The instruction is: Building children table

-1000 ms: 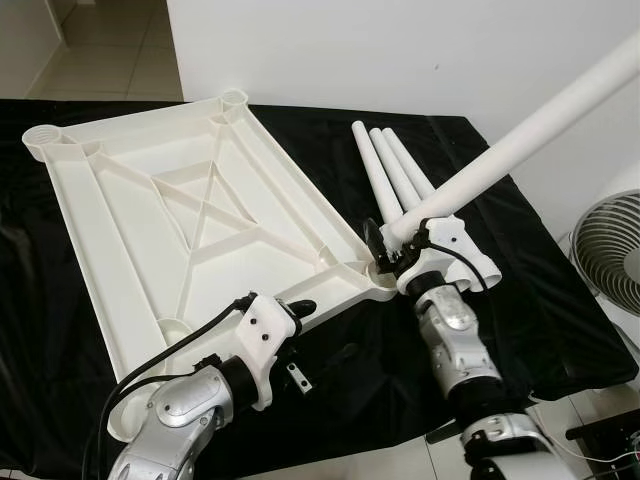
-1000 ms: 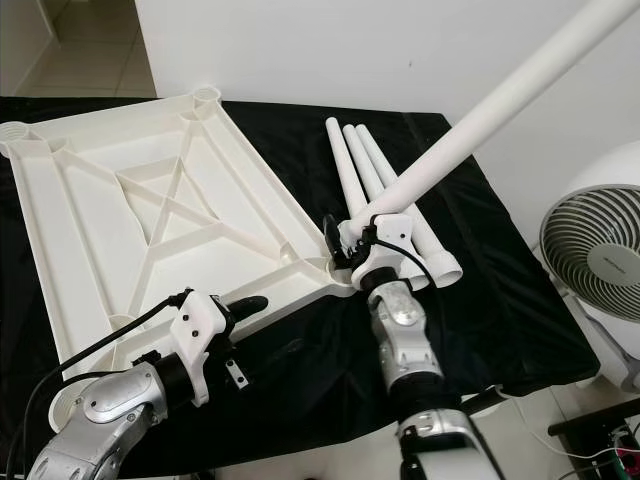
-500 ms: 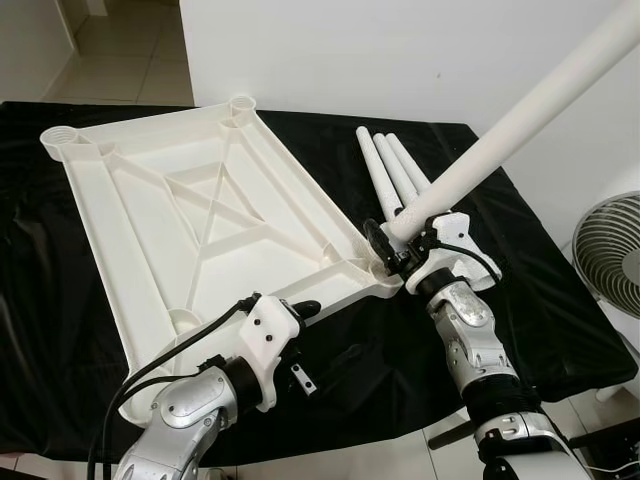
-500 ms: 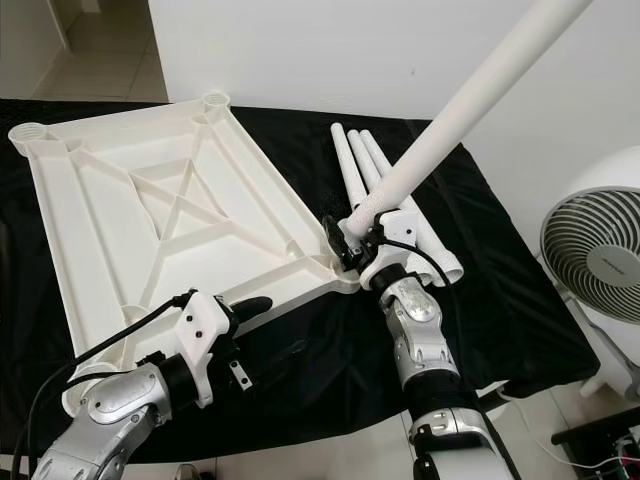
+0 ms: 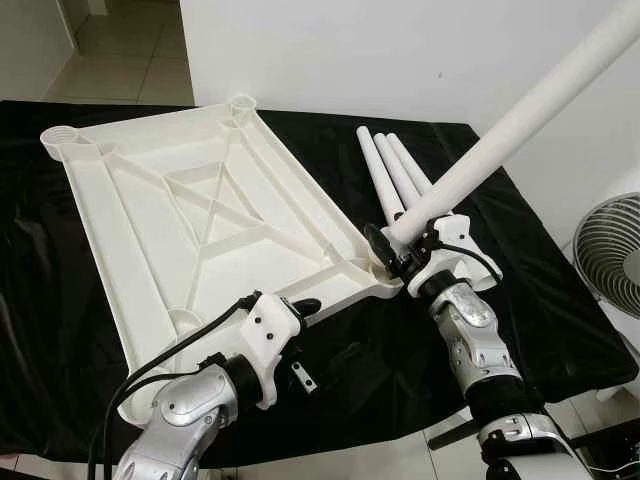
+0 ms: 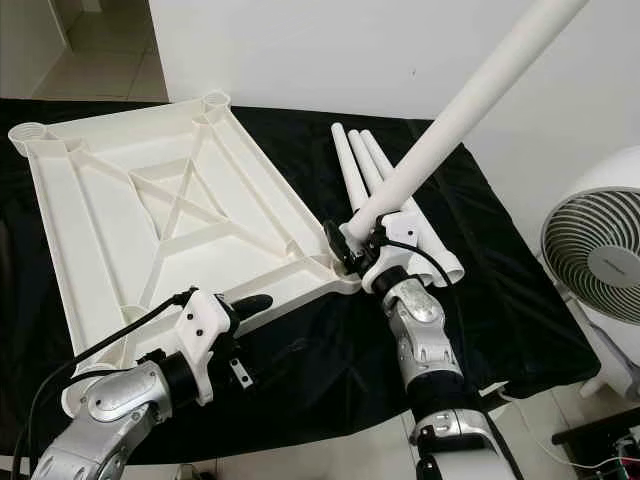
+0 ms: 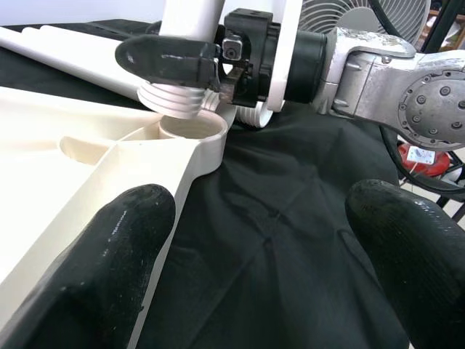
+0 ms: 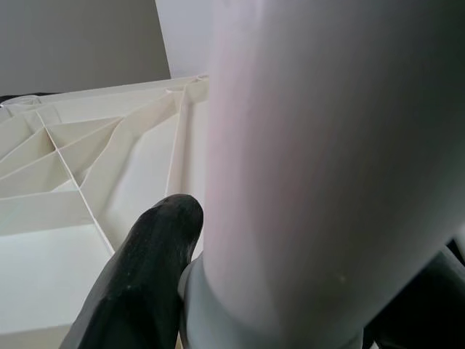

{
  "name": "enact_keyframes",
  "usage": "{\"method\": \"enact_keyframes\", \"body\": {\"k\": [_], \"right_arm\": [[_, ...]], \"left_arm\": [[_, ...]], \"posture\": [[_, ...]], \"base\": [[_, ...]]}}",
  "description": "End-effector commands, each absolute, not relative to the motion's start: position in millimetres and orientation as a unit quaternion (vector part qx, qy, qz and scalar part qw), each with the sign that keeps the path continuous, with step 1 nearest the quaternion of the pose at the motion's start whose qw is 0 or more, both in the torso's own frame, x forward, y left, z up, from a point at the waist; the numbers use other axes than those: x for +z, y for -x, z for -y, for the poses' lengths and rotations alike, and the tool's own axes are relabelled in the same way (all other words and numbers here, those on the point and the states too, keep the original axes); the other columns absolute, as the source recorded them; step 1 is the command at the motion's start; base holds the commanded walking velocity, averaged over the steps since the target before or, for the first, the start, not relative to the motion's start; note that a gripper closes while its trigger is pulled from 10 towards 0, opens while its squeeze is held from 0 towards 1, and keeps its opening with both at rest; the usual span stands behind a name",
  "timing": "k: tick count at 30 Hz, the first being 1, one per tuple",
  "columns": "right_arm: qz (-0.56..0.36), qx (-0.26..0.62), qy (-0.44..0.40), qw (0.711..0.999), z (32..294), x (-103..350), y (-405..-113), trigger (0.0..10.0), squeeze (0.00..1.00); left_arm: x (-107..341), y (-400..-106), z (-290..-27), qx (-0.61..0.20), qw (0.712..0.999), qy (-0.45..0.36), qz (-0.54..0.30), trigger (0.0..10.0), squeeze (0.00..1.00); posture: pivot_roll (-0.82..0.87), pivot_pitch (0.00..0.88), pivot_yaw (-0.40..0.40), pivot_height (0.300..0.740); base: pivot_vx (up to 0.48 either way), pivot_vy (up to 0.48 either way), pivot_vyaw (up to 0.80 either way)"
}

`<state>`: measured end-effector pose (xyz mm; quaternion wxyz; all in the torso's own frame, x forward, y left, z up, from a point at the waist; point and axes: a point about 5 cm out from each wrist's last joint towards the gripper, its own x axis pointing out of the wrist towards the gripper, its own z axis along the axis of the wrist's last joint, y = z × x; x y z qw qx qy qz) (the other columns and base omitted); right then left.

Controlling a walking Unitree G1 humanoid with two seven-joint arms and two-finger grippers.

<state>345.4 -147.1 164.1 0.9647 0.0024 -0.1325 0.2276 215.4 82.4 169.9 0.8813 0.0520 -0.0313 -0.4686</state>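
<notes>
The white table top (image 5: pixel 200 220) lies upside down on a black cloth, ribs facing up. My right gripper (image 5: pixel 392 248) is shut on a long white table leg (image 5: pixel 520 115) that slants up to the right. The leg's threaded end (image 7: pixel 174 98) hovers just above the near right corner socket (image 7: pixel 192 131), tilted and not seated in it. My left gripper (image 7: pixel 269 240) is open beside the table top's near edge, one finger (image 7: pixel 123 240) over the rim and the other over the cloth.
Three spare white legs (image 5: pixel 395 170) lie side by side on the cloth behind the right gripper. A white fan (image 6: pixel 600 260) stands off the table's right end. A white wall rises behind. Black cloth (image 5: pixel 560 300) lies bare on the right.
The camera has shifted a little. The held leg now stands slightly steeper over the corner socket. The left gripper has stayed where it was.
</notes>
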Motion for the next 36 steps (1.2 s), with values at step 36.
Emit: {"method": "enact_keyframes", "body": {"k": [36], "right_arm": [[0.077,0.411,0.105,0.902,148,175,-321,10.0,0.0]], "left_arm": [[224,-266,-46,-0.462,0.875,-0.07,0.131,10.0,0.0]], "posture": [[0.07,0.087,-0.067,0.74]], "base": [[0.0,0.0,0.0]]}}
